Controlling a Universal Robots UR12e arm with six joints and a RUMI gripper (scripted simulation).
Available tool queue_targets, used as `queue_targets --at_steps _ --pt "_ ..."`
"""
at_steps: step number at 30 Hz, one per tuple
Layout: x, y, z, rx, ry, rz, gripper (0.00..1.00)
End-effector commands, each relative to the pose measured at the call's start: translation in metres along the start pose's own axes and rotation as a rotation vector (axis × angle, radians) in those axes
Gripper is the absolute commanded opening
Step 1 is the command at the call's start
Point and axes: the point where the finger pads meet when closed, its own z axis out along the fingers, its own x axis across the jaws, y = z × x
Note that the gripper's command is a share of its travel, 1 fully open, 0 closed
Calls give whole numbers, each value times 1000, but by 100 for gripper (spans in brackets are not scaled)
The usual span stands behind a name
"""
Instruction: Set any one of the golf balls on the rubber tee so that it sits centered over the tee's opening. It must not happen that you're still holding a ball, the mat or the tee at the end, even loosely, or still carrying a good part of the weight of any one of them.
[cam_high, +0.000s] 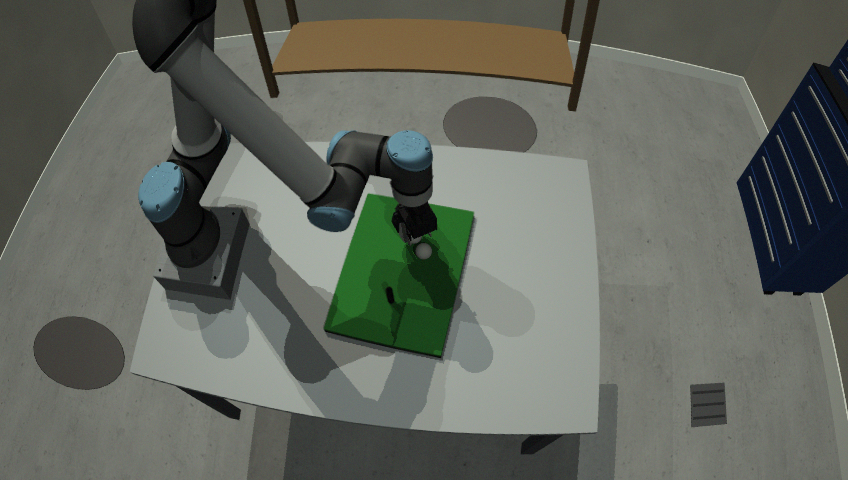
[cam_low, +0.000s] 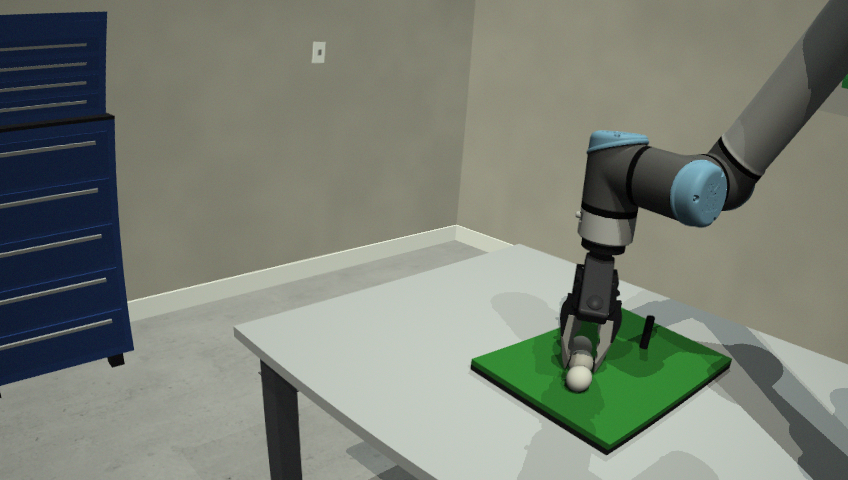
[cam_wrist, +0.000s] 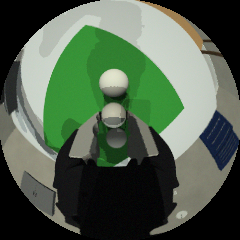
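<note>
A green mat (cam_high: 401, 276) lies on the white table. Three white golf balls lie in a row on it. My gripper (cam_low: 581, 358) stands upright over the row and is shut on the middle golf ball (cam_low: 580, 359), low at the mat. In the wrist view the middle ball (cam_wrist: 114, 114) sits between my fingertips. One free ball (cam_wrist: 114, 82) lies just ahead of the fingers, and it also shows in the overhead view (cam_high: 423, 250). The third ball (cam_wrist: 116, 139) lies just behind the held one, between the fingers. The black rubber tee (cam_high: 389, 294) stands upright on the mat, apart from the balls.
A blue tool cabinet (cam_high: 797, 190) stands on the floor to one side of the table. A wooden shelf (cam_high: 416, 50) stands behind the table. The arm's base (cam_high: 202, 255) is mounted at the table's left side.
</note>
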Motion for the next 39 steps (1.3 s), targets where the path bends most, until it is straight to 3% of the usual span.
queue_targets --at_steps 1,6,14,25,31,33,39 --pt "0 0 -1 -1 1 0 0" --pt "1 1 -16 -1 1 0 0" --pt "1 1 -82 -1 2 0 0" --pt "-2 5 -101 -1 2 0 0" --pt "-47 61 -126 -1 1 0 0" --pt "-47 61 -126 -1 1 0 0" --pt "-112 124 -156 -1 1 0 0"
